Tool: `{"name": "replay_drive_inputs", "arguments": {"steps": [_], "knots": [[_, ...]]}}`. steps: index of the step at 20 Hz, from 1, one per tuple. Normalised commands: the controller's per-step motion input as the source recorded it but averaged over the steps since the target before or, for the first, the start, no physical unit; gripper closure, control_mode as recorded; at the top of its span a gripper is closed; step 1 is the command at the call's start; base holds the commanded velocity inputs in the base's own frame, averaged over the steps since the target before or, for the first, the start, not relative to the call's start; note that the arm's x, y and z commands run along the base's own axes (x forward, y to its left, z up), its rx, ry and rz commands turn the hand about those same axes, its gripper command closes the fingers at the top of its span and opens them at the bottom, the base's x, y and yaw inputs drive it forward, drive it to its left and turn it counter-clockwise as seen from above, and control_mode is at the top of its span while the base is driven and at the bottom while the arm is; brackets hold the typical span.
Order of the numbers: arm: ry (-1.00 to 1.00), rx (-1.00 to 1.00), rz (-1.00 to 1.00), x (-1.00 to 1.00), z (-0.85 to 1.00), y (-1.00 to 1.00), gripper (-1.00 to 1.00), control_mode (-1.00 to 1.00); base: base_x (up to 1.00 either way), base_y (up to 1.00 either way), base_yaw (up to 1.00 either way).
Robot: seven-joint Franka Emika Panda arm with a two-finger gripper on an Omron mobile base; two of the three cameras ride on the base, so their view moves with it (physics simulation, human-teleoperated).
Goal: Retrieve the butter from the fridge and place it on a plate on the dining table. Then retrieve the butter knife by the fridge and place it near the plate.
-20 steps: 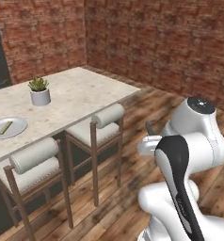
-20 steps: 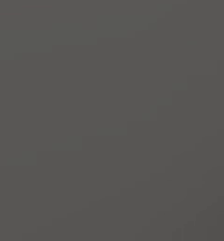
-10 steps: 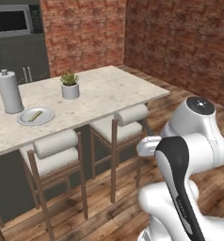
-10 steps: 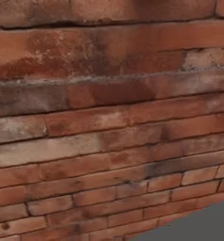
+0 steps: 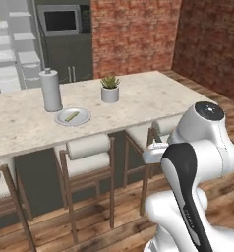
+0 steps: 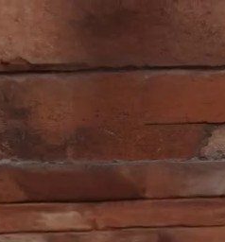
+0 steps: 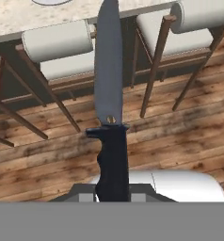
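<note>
On the plate (image 5: pixel 72 117), which sits on the counter (image 5: pixel 138 98) just beside the grey canister (image 5: pixel 50 90), we see a thin pale stick lying aslant; we take it for the butter (image 5: pixel 73 116), so the first half of the job looks done. We judge ourselves to be in the second half, carrying the knife (image 7: pixel 109 89) to the counter.

From the hand view the knife stands straight out from the hand, black handle (image 7: pixel 112 162) low and grey blade pointing toward the stools (image 5: pixel 89 152) and the counter's edge. Our jaws are closed on the handle; the fingertips themselves are hidden behind it, so we cannot say just where they bite. The handle has a contoured grip and a short crossguard, and the blade is long, flat and dull grey, with one small rivet near the guard. It looks rigid and slim, likely to roll little once laid flat.

From the left base view the plate is well apart from the arm (image 5: pixel 197 162), across the row of stools, and the small potted plant (image 5: pixel 109 88) stands near it on the far side. We think the next move calls for closing on the counter, lifting the hand over the stool backs, and setting the knife down flat on bare stone near the plate, clear of canister and plant. The right base view faces brick wall (image 6: pixel 112 121).
</note>
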Motion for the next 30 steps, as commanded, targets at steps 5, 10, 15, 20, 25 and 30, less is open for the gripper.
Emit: {"name": "replay_drive_inputs", "arguments": {"steps": [5, 10, 15, 20, 25, 30], "knots": [[0.00, 0.00, 0.00, 0.00, 0.00, 0.00, 1.00, 1.00, 0.56, -0.10, 0.34], [0.00, 0.00, 0.00, 0.00, 0.00, 0.00, 1.00, 1.00, 0.28, -0.54, 0.16], [0.00, 0.00, 0.00, 0.00, 0.00, 0.00, 1.00, 1.00, 0.35, -0.91, 0.14], [0.00, 0.00, 0.00, 0.00, 0.00, 0.00, 1.00, 1.00, 0.38, -0.48, 0.08], [0.00, 0.00, 0.00, 0.00, 0.00, 0.00, 1.00, 1.00, 0.63, 0.04, 0.01], [0.00, 0.00, 0.00, 0.00, 0.00, 0.00, 1.00, 1.00, 0.70, 0.09, 0.03]]}}
